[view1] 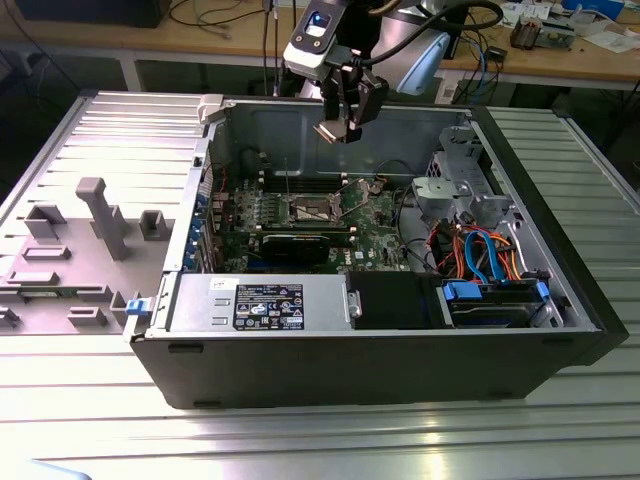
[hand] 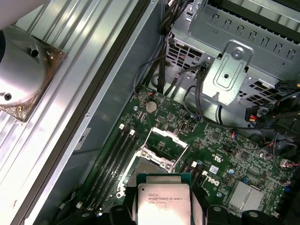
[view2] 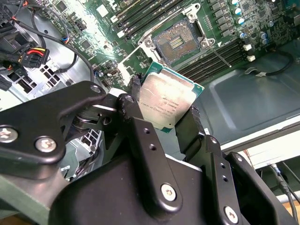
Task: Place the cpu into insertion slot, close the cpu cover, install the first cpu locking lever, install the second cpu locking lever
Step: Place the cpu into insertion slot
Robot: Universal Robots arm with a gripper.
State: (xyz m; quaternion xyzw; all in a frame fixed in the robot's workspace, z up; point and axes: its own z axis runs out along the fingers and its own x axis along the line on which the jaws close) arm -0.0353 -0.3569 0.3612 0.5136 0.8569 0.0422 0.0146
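Hovering over the open computer case (view1: 330,370), the gripper (view1: 341,128) has its fingers (view2: 190,129) closed on two opposite edges of the cpu (view2: 166,101), whose metal top faces both wrist views. The chip hangs above the motherboard (hand: 213,152), apart from the insertion slot (view2: 176,41), whose dark centre lies bare. The cpu cover (hand: 168,133) stands swung up beside the memory slots (hand: 115,154).

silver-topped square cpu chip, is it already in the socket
No, the black gripper holds the cpu above the empty metal-rimmed socket.
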